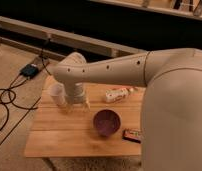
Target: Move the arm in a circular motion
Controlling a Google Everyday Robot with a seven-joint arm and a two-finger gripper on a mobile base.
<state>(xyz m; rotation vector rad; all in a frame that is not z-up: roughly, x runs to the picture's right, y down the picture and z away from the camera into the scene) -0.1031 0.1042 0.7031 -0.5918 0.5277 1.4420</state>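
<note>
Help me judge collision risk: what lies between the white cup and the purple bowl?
In the camera view, the gripper hangs over bare tabletop there, nearer the cup than the bowl.

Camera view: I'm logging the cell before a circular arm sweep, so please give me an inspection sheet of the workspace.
Surface: light wooden slatted table, carrying several items.
Job's things: large cream-white tubular robot arm reaches from the right across the table's back.
Clutter: round purple bowl near the centre; white cup at back left; white packet lying flat behind the bowl; dark flat bar at front right.
Grippers: small pronged gripper points down over the table's back left, right beside the cup.
Cables: black cables loop on the floor at left, near a small dark box.
Surroundings: beige floor; dark wall with a pale rail.
</note>
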